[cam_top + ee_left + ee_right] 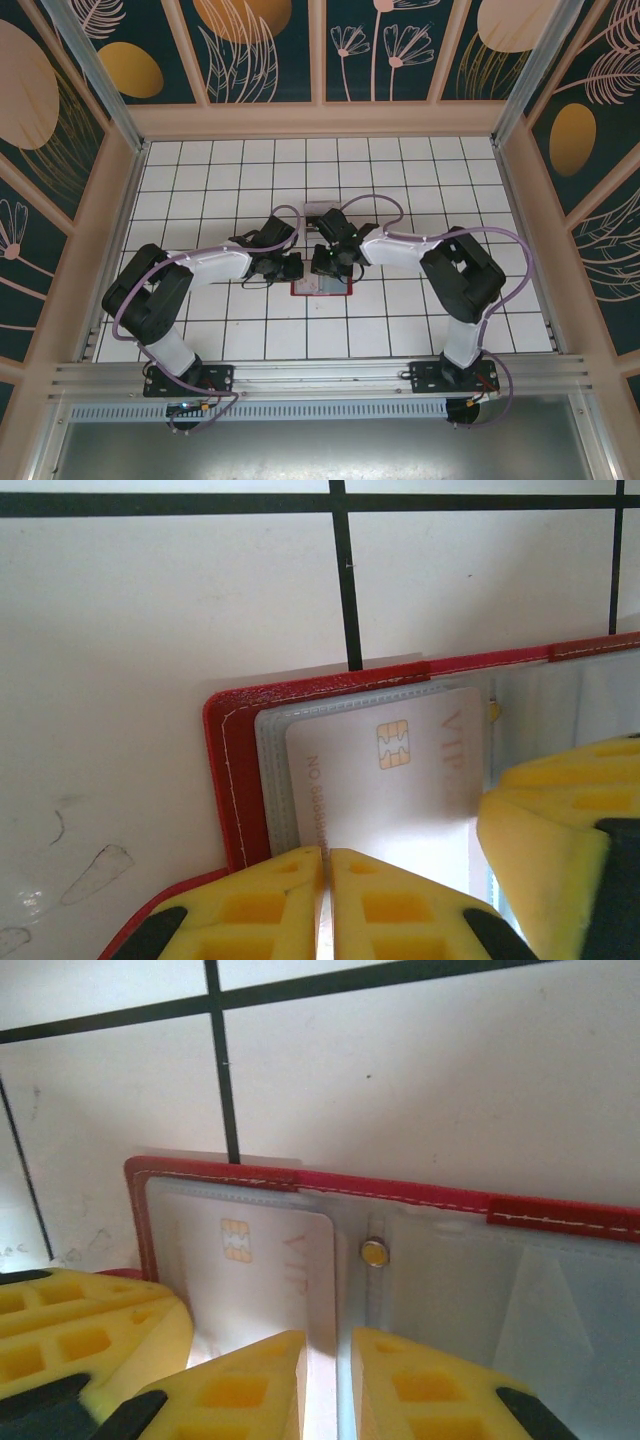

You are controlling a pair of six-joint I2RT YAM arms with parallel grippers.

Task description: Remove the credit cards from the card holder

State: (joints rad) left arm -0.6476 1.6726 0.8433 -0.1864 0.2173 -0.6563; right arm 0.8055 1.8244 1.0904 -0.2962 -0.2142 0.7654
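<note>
The card holder lies open on the tiled floor between both arms, red with greyish see-through sleeves. A pale credit card with a gold chip and "VIP" print sits in its left sleeve. My left gripper is slightly open, its yellow tips resting on the card's near-left part by the red edge. My right gripper stands over the right edge of the credit card, jaws a narrow gap apart with that edge running into the gap. In the top view the left gripper and right gripper meet over the holder.
A brass snap sits on the holder's fold, just beyond my right fingertips. The right sleeve looks see-through with nothing showing in it. White tiled floor stretches around, bounded by wooden walls.
</note>
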